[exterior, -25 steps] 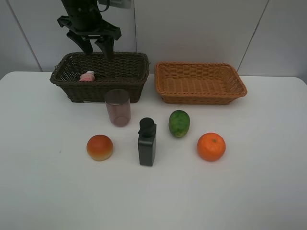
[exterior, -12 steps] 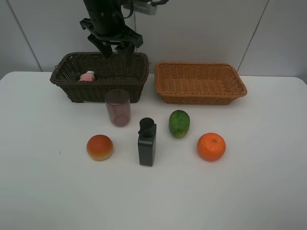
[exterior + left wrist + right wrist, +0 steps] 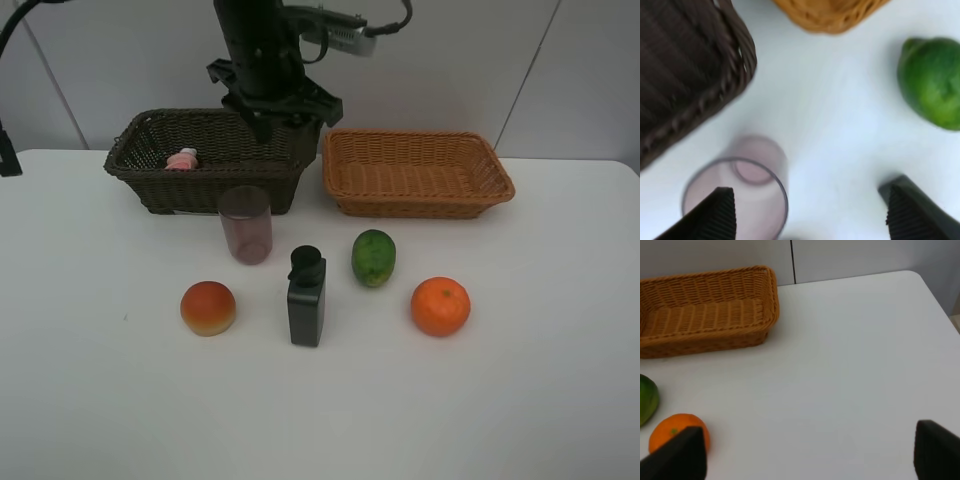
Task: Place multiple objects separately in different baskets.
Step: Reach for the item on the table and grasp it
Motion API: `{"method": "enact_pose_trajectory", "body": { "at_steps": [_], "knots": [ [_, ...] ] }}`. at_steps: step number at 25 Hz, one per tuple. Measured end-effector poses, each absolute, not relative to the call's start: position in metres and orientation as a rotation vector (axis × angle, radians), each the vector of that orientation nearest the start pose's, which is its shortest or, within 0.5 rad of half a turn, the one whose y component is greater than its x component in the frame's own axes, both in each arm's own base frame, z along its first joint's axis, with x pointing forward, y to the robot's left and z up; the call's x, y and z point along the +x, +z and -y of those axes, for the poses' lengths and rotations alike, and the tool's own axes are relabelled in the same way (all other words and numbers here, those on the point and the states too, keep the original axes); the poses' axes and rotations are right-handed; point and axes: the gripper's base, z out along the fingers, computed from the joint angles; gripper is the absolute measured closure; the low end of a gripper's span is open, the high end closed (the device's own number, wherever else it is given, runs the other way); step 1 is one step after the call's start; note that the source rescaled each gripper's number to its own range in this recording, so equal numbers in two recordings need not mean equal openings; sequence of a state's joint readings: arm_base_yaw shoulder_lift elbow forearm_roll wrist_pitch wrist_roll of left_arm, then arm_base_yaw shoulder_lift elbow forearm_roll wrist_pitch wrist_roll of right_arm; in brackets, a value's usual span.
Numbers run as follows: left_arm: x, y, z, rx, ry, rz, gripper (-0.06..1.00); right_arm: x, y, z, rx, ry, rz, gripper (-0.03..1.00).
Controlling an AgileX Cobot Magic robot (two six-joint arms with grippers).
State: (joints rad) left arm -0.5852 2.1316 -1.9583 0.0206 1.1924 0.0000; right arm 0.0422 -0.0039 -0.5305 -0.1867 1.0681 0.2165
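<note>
Five objects on the table [image 3: 560, 400], one basketed, nothing gripped.
I see the pink bottle [image 3: 183, 159] lying in the dark basket [image 3: 170, 190]; cup [image 3: 246, 224], black bottle [image 3: 306, 297], peach [image 3: 208, 307], green fruit [image 3: 373, 257] and orange [image 3: 440, 306] sit in front of it and the tan basket [image 3: 420, 207]. My left gripper [image 3: 283, 122] hangs spread wide above the dark basket's right end; the right gripper [image 3: 805, 455] is equally spread, holding nothing.

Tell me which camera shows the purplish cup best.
The exterior high view: the whole cup stands upright, sharp, in front of the dark basket. The left wrist view shows it blurred from above, cut off at the frame edge. The right wrist view misses it.
</note>
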Motion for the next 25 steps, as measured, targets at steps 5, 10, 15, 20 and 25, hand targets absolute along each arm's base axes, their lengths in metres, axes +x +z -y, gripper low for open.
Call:
{"method": "enact_pose_trajectory", "body": {
  "at_steps": [5,10,15,20,25],
  "knots": [
    [0.379,0.234,0.249,0.769,-0.072,-2.826,0.14,-0.010,0.286,0.015,0.188,-0.057,-1.995,0.22],
    [0.377,0.230,0.249,0.745,-0.065,-2.848,0.14,-0.010,0.286,0.015,0.188,-0.057,-1.995,0.22],
    [0.377,0.230,0.248,0.732,-0.008,-2.838,0.14,-0.010,0.286,0.015,0.188,-0.057,-1.995,0.22],
    [0.379,0.228,0.247,0.682,0.020,-2.846,0.14,-0.010,0.286,0.015,0.188,-0.057,-1.995,0.22],
    [0.378,0.216,0.248,0.673,0.031,-2.882,0.14,-0.010,0.286,0.015,0.188,-0.057,-1.995,0.22]
  ]
}}
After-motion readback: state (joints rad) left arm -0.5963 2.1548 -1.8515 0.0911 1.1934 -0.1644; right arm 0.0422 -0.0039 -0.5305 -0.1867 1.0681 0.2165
